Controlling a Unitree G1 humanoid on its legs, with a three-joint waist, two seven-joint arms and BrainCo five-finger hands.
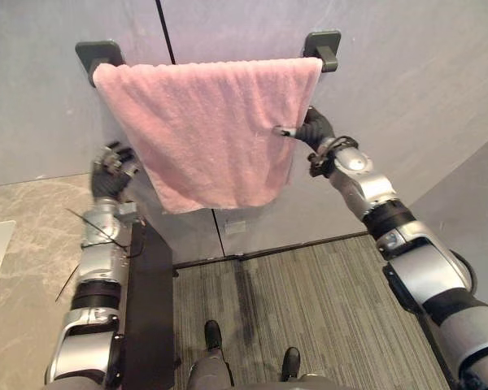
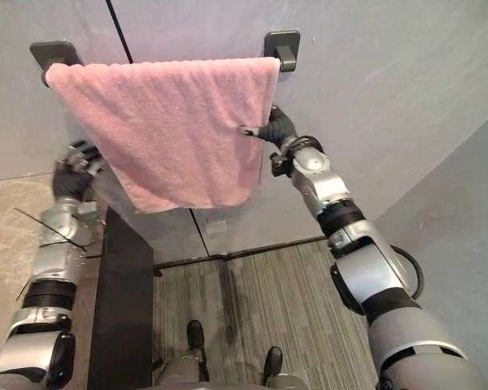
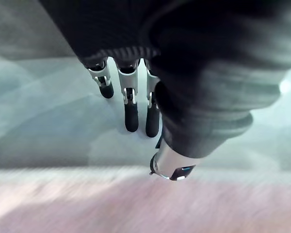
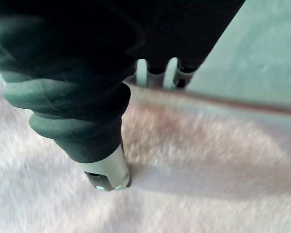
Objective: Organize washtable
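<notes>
A pink towel (image 1: 211, 130) hangs over a bar on the grey wall, between two dark brackets (image 1: 100, 54) (image 1: 323, 45). It hangs slanted, with its lower edge reaching further down on the left. My right hand (image 1: 315, 128) is at the towel's right edge. Its thumb (image 4: 106, 170) is in front of the cloth (image 4: 208, 145) and its fingers pass behind the edge, spread open. My left hand (image 1: 112, 171) is raised just left of the towel's lower left side, apart from it. Its fingers (image 3: 131, 114) are straight and hold nothing, with the towel (image 3: 136, 204) close by.
A marble-patterned counter (image 1: 24, 268) lies at the lower left, with a dark side panel (image 1: 150, 309) along its edge. Striped grey carpet (image 1: 309, 309) covers the floor below the towel. The grey wall stands close behind both hands.
</notes>
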